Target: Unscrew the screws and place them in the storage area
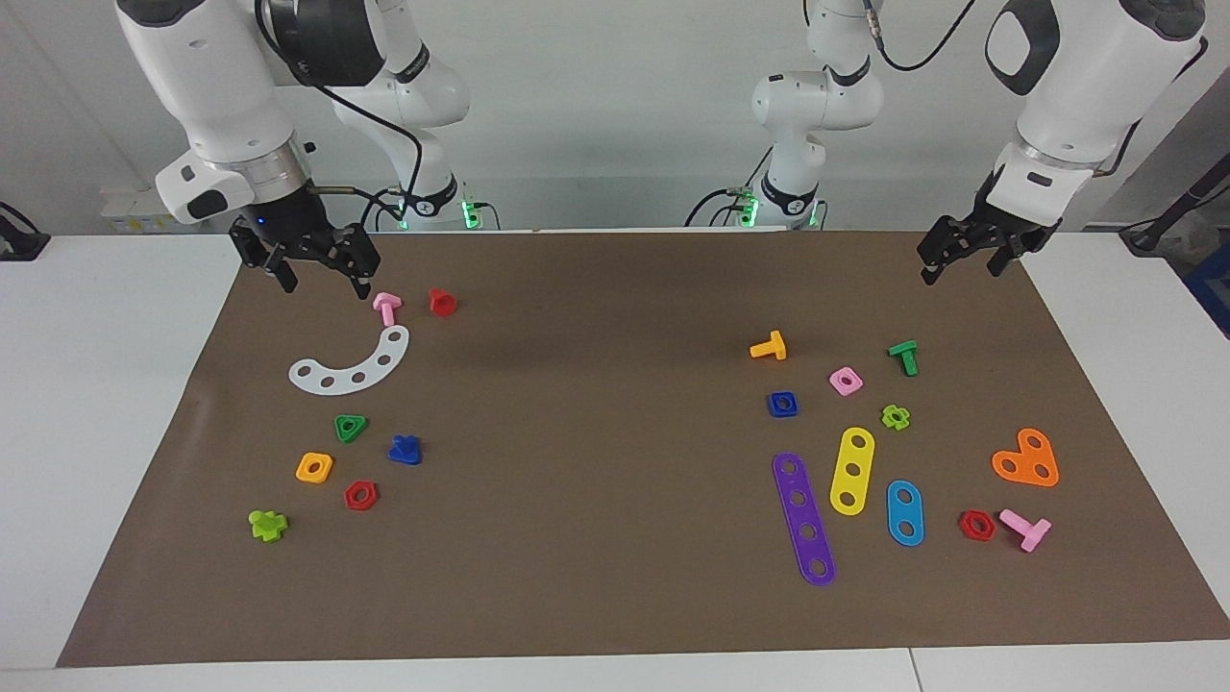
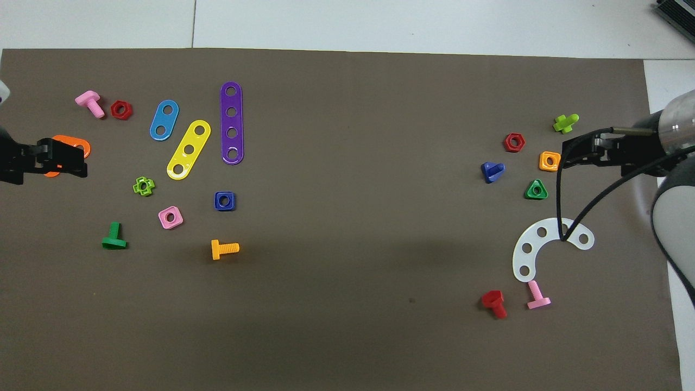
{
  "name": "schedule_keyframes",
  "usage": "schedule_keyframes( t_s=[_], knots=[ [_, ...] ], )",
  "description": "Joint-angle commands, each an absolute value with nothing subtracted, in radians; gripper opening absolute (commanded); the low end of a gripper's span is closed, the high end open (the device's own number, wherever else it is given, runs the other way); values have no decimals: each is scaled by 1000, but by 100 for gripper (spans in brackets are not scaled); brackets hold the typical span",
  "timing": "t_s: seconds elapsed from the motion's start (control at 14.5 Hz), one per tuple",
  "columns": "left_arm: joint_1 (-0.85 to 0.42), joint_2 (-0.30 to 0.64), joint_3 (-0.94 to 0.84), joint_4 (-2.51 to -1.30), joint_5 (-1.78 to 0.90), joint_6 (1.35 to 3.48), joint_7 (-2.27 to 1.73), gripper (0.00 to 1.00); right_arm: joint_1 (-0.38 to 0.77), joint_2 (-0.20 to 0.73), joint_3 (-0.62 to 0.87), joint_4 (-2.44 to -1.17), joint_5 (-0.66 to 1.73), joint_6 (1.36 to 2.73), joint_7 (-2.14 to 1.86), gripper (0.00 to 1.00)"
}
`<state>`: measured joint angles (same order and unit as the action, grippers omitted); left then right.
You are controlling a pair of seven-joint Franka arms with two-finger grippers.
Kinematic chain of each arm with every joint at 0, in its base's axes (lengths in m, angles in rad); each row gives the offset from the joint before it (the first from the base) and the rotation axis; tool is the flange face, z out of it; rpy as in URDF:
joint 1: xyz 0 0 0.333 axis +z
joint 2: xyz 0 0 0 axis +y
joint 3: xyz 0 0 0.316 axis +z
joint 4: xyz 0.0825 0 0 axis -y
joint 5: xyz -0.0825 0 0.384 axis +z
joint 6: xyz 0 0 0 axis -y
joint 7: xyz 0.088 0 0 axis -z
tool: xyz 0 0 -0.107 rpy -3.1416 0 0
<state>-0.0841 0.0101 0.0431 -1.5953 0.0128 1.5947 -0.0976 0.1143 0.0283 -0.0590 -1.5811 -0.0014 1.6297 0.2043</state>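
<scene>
**Q:** Claw states, starting from the right arm's end of the table?

**A:** Right gripper [image 1: 326,288]: raised over the mat's corner, well away from the pink bolt [image 1: 386,308]. Fingers spread wide, nothing between them. Left gripper [image 1: 961,274]: raised over the mat's edge at the left arm's end. Also spread wide and empty, apparently waiting.

**Q:** Location of the screw?

**A:** Blue screw [image 1: 405,450]: down on the mat at the right arm's end, just beside the storage area [image 1: 343,463]. Near the green triangular nut [image 1: 351,428] and the red hexagonal nut [image 1: 360,495], touching neither. Farther from the robots than the white curved plate [image 1: 351,370]. Probably counts as stored already.

**Q:** Relation governing any further move?

**A:** From the right gripper: down and inward, toward the middle of the table. Nearer arm, by judgement: the right. Long axis of the screw: cannot tell for certain, so confirm before any approach.

**Q:** Differences between views?

**A:** Overhead: right gripper seemingly at the orange square nut [image 2: 549,161], left gripper across the orange heart plate [image 2: 76,145]. Facing: both well clear of the mat, so treat those overlaps as height only.
</scene>
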Motion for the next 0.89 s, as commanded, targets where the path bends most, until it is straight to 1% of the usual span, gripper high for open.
schedule_keyframes(
  t_s=[0.0, 0.41, 0.83],
  knots=[
    [-75, -20, 41, -1632, 5, 1609, -106, 100, 98, 15, -54, -1562, 21, 1578, 161, 100],
    [-75, -20, 41, -1632, 5, 1609, -106, 100, 109, 21, -43, -1551, 18, 1583, 164, 100],
    [-77, -20, 40, -1632, 5, 1608, -106, 100, 77, 18, 5, -1545, 17, 1566, 163, 100]
  ],
)
